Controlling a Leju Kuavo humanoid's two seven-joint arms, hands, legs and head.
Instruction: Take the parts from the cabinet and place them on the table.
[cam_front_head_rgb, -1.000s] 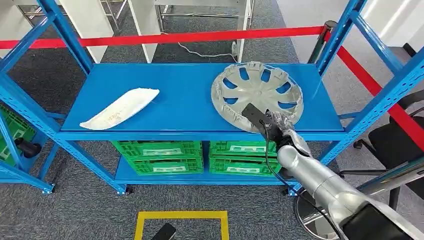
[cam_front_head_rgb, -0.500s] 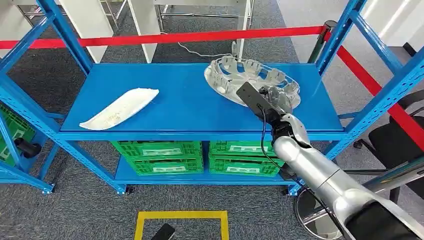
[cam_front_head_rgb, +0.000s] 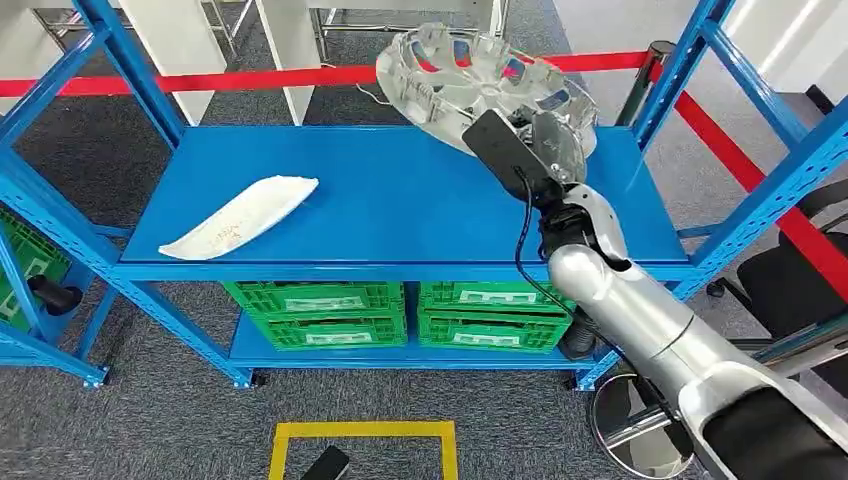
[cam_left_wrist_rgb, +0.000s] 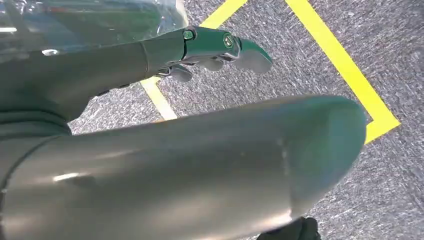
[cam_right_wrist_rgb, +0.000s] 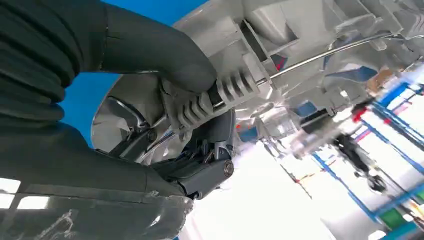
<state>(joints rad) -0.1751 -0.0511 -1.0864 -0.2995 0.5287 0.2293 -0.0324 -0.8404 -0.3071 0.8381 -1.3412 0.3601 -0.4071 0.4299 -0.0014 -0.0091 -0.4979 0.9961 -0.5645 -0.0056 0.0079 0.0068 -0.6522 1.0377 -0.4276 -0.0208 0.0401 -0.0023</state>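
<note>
My right hand grips the rim of a silver wheel cover and holds it tilted in the air above the back right of the blue shelf. In the right wrist view the thumb and fingers of that right hand clamp the wheel cover by its ribbed inner edge. A white curved trim part lies on the shelf's left side. My left hand hangs over the grey floor with its fingers apart and nothing in it.
Blue uprights frame the rack on both sides. Green crates fill the lower shelf. A red barrier tape runs behind. A yellow floor square is marked in front, and a black chair stands to the right.
My right hand has lifted the wheel cover off the shelf, raising it up and back and tilting it. The white trim part has stayed put.
</note>
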